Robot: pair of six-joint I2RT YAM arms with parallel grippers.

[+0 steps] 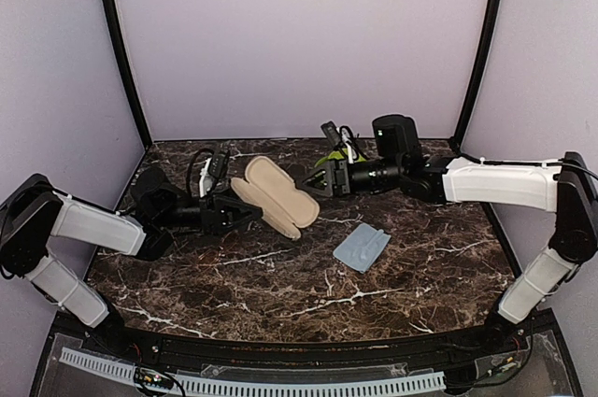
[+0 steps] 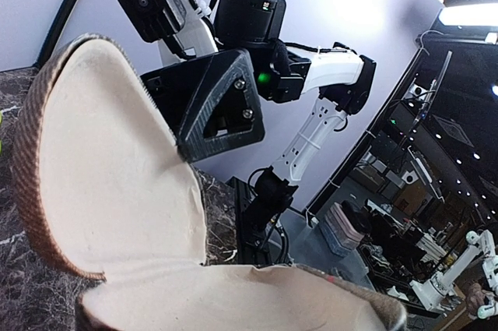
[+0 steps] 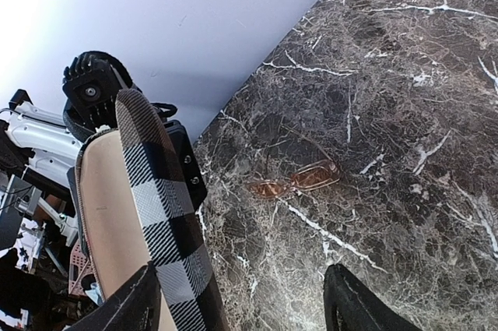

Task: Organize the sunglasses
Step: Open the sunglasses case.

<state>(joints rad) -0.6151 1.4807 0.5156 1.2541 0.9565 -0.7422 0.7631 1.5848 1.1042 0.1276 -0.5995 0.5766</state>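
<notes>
While the case gapes open, sunglasses lie outside.

Open plaid case, cream-lined; amber sunglasses lie nearby.

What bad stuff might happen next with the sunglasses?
The sunglasses lie flat on the hard table, so the open right gripper might scrape them or miss them. The left gripper holds the open case very close by, so the two arms might bump.
</notes>
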